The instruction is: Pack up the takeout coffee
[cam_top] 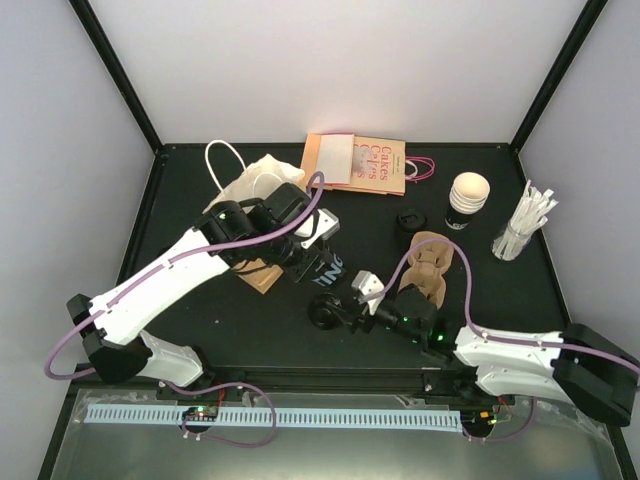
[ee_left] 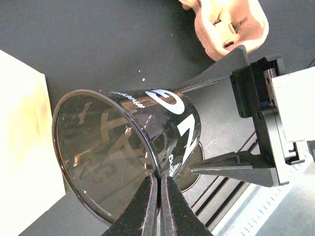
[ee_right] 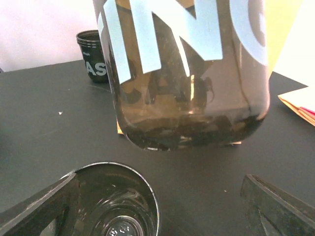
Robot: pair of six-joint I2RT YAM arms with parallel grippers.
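Note:
The takeout coffee, a small black paper cup, stands behind the pulp carrier. Its round black lid is on it. Neither gripper is near it. My left gripper is shut on the rim of a dark see-through plastic cup with white lettering, holding it tilted above the table. My right gripper is open just below that cup. A second dark clear cup stands mouth up by its left finger.
A brown pulp carrier lies right of centre. White wrapped straws stand in a holder at the far right. A printed paper bag and a white handled bag lie at the back. Another small black cup stands far off.

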